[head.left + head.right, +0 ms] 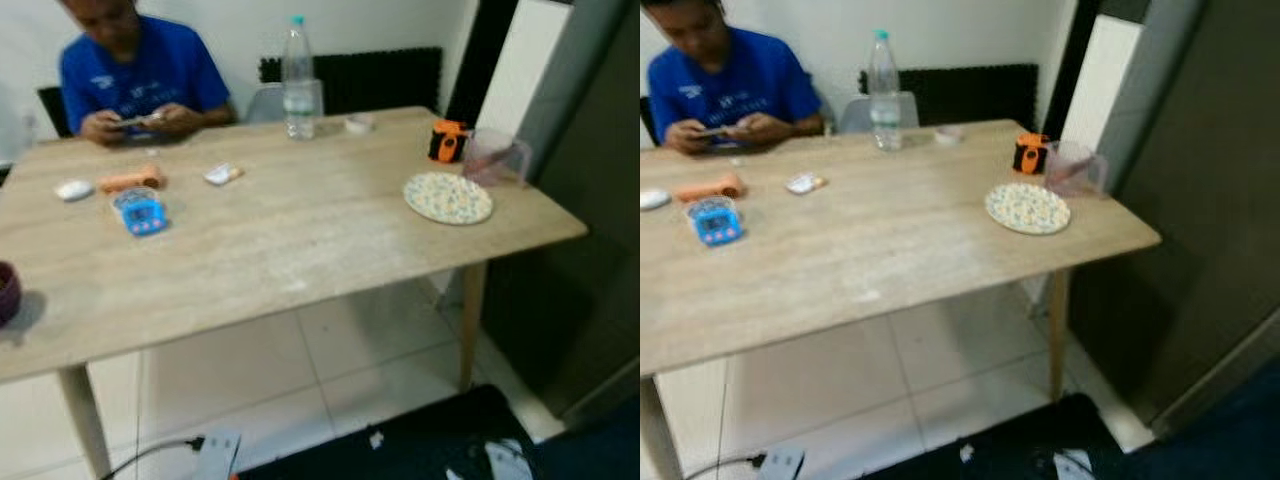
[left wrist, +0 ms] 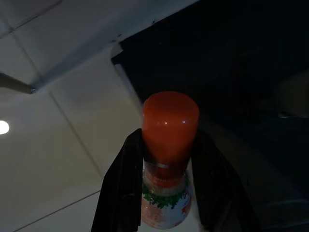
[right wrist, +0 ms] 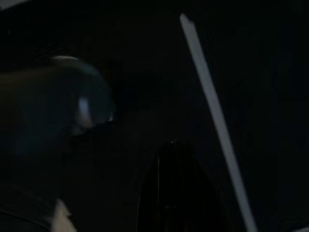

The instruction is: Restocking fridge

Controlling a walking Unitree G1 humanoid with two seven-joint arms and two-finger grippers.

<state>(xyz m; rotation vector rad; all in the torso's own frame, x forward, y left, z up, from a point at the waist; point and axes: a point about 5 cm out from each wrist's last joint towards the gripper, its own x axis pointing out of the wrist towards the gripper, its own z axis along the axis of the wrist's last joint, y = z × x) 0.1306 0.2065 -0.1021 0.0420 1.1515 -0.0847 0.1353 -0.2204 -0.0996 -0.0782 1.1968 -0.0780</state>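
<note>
Left gripper clamped on small red-capped glass jar, lower centre of frame. Right gripper dark, fingers' state can't be told. Speckled round plate sits right side of light wooden table.

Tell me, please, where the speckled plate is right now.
The speckled plate lies near the table's right end, just in front of the clear plastic jug and the orange-and-black object.

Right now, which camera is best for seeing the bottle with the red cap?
The left wrist view. There the bottle with the red cap sits close up between the left gripper jaws, red cap and printed label clear. The head views look at the wooden table instead, and the right wrist view is too dark to tell.
</note>
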